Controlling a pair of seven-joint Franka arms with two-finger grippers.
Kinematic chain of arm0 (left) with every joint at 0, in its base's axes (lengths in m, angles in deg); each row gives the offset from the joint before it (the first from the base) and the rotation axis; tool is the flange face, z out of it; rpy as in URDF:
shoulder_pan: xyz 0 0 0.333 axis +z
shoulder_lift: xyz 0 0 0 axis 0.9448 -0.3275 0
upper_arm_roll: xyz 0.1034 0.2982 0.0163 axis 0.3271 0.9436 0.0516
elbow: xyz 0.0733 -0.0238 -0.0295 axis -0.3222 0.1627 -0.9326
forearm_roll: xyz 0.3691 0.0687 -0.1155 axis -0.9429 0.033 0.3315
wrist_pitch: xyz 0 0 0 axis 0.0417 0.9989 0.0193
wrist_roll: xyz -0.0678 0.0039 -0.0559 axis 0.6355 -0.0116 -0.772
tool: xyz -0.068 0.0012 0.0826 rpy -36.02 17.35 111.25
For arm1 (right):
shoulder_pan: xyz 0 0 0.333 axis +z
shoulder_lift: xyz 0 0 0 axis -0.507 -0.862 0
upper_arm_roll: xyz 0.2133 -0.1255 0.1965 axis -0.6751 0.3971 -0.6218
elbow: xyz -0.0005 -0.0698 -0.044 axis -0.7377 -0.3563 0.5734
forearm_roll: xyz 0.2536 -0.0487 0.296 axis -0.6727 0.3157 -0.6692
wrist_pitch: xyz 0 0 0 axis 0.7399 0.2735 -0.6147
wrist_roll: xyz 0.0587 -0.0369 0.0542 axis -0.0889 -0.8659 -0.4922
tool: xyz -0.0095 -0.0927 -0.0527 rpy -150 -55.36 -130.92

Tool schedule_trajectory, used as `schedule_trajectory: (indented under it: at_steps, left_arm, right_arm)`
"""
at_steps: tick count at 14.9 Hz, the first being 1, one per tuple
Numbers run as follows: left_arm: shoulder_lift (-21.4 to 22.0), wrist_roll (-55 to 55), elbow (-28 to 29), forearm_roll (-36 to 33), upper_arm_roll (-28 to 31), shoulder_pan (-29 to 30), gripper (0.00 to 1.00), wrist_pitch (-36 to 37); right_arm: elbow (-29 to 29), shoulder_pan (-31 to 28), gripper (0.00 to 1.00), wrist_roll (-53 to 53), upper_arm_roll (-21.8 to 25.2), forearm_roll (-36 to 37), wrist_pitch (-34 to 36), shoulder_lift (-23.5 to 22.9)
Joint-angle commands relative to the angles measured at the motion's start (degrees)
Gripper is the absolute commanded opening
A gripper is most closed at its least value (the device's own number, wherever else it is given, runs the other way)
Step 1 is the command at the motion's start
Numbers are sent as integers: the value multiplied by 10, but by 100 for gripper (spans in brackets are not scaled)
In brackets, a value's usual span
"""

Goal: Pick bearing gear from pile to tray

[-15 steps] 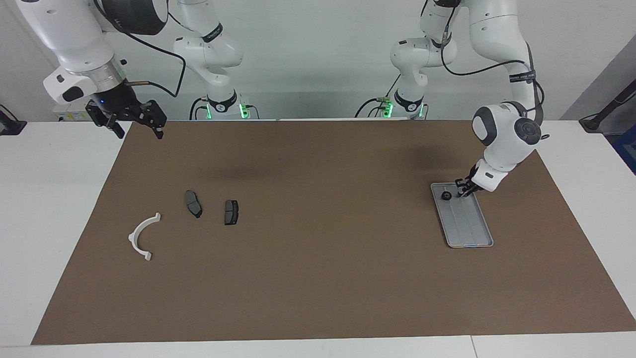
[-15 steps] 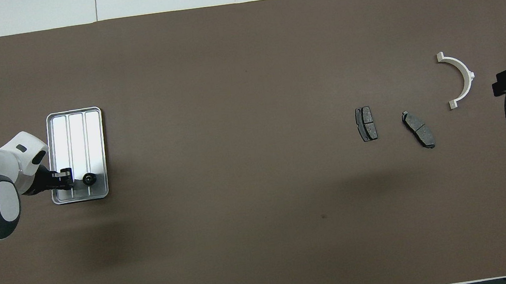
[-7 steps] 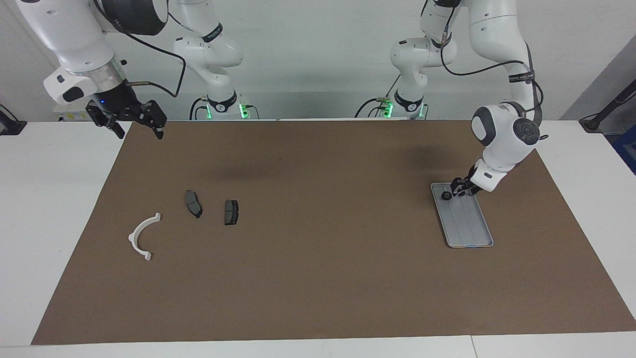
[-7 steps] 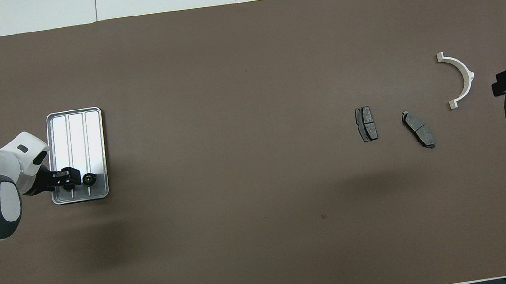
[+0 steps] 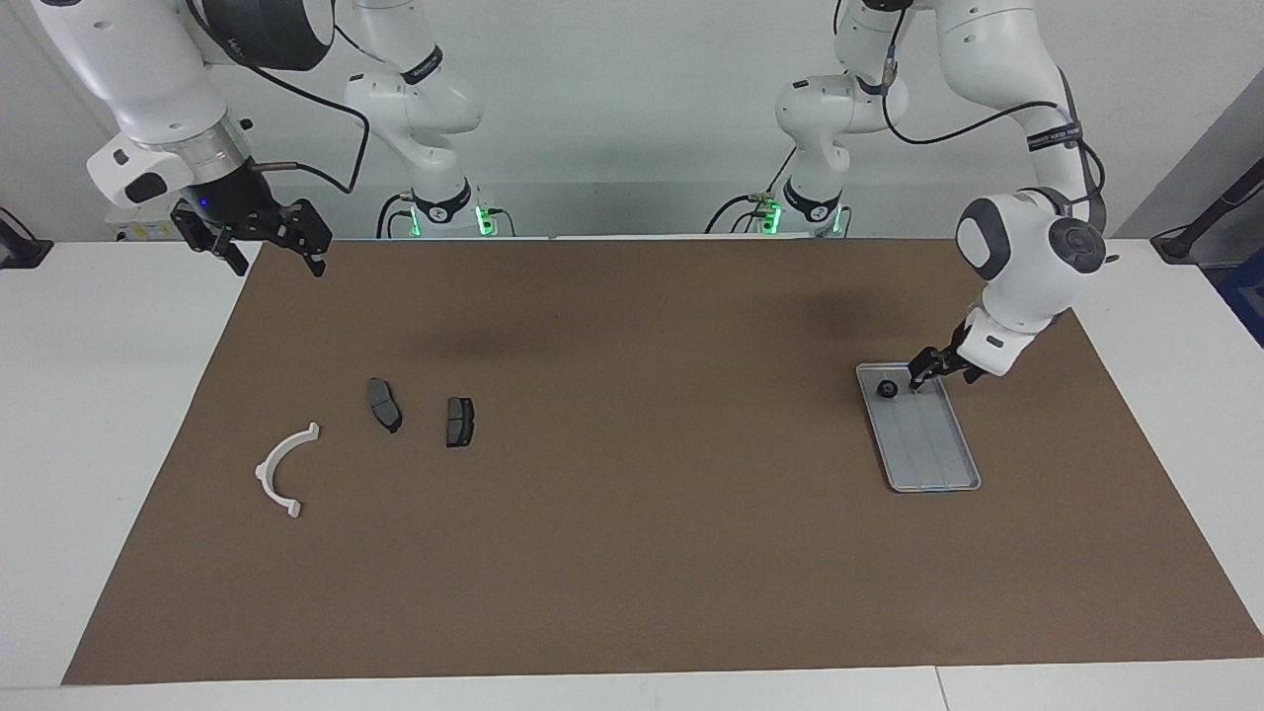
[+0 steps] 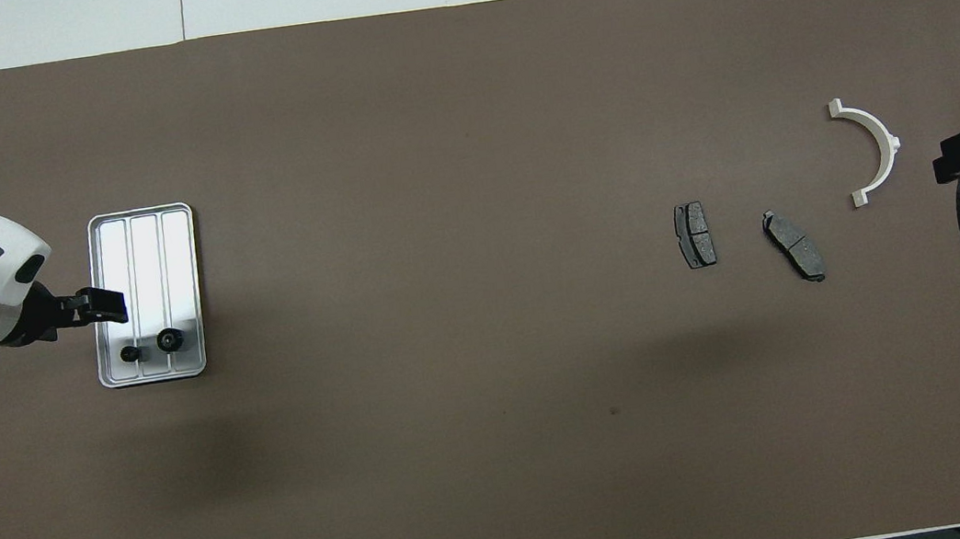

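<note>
Overhead view | right gripper (image 6: 941, 162) cut off, jaws open | left gripper (image 6: 114, 306) jaws open, empty

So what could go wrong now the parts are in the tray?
The left hand hangs low over the tray edge; a careless retreat might nudge the tray. The two small black parts sit near its corner closest to the robots, so a bump could roll them together or shift them.

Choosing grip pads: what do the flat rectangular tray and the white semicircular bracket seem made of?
Flat rectangular silver-grey tray: probably metal, since it has a bright, mirror-like sheen with pressed ridges. White semicircular bracket: likely matte plastic, uniformly white with no glint, though that is unconfirmed.
</note>
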Motion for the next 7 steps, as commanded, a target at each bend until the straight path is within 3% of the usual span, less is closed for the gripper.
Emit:
schedule_trajectory:
  at_steps: [1, 7]
  left_arm:
    - [14, 0, -46, -5, -1, 6, 100, 69]
    - [48, 1, -165, -5, 0, 6, 100, 260]
  right_arm:
    - [-12, -13, 100, -13, -8, -8, 1, 11]
    - [-12, -13, 100, -13, -9, -8, 1, 11]
